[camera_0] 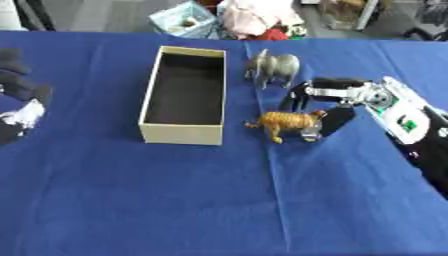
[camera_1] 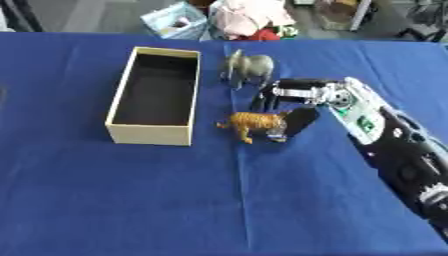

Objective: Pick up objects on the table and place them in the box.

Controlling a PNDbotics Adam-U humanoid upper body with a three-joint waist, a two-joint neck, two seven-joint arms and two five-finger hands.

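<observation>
Your right hand [camera_0: 325, 107] reaches in from three o'clock, fingers spread around the head end of the toy tiger [camera_0: 282, 123], which stands on the blue cloth [camera_0: 219, 200] just right of the open box [camera_0: 185, 95]. The toy elephant [camera_0: 273, 66] stands at twelve o'clock from the tiger. Your left hand [camera_0: 19, 100] rests at nine o'clock; I cannot tell its fingers' state.

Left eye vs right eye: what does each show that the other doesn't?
Left eye only: the left hand at the left edge of the picture, dark and partly cut off; its fingers cannot be made out.

Right eye only: more of the right arm, running down to the lower right edge.

Both: the open box, empty inside, on the blue cloth; the grey elephant to its right; the tiger nearer the camera; the right hand at the tiger's head end, fingers on either side of it.
</observation>
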